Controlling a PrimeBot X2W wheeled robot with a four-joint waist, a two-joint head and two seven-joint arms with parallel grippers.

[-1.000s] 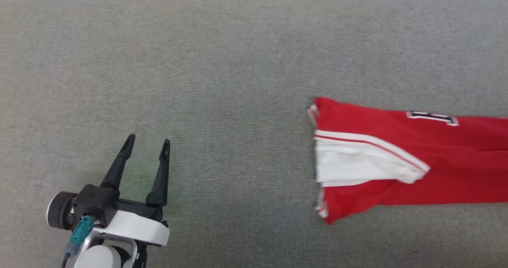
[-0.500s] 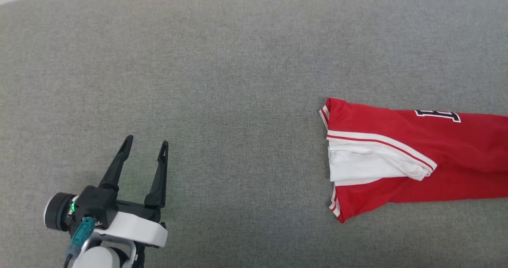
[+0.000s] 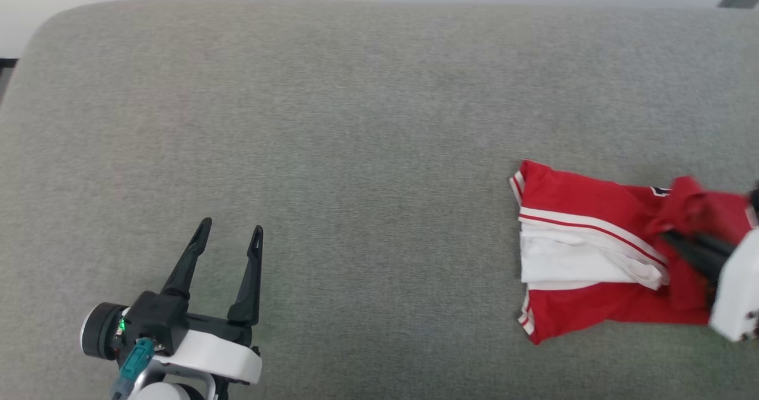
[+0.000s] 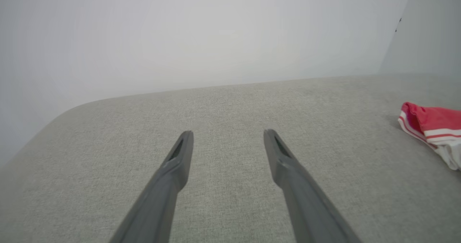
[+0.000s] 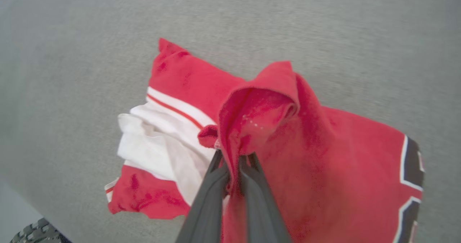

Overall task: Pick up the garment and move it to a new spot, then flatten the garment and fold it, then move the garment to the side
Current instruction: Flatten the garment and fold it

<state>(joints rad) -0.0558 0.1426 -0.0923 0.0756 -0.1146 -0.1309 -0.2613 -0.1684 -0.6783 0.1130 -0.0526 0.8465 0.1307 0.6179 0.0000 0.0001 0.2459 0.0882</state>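
Observation:
The garment (image 3: 581,240) is a red jersey with a white panel and striped trim, lying bunched at the right of the grey surface. Black white-outlined numerals (image 5: 410,178) show at its edge. My right gripper (image 3: 670,237) comes in from the right edge and is shut on a raised fold of the red cloth (image 5: 252,106), which drapes over the fingertips (image 5: 219,160). My left gripper (image 3: 230,231) stands open at the lower left, well clear of the garment (image 4: 432,127), nothing between its fingers (image 4: 180,153).
The grey upholstered surface (image 3: 356,151) stretches wide, with its rounded far edge (image 3: 178,6) against a pale wall (image 4: 180,37). A dark patterned patch of floor (image 5: 36,232) shows past the surface's edge in the right wrist view.
The head camera has tilted, so the far edge now shows. My right gripper has come into view at the right, still shut on the garment, bunching its right part toward the left.

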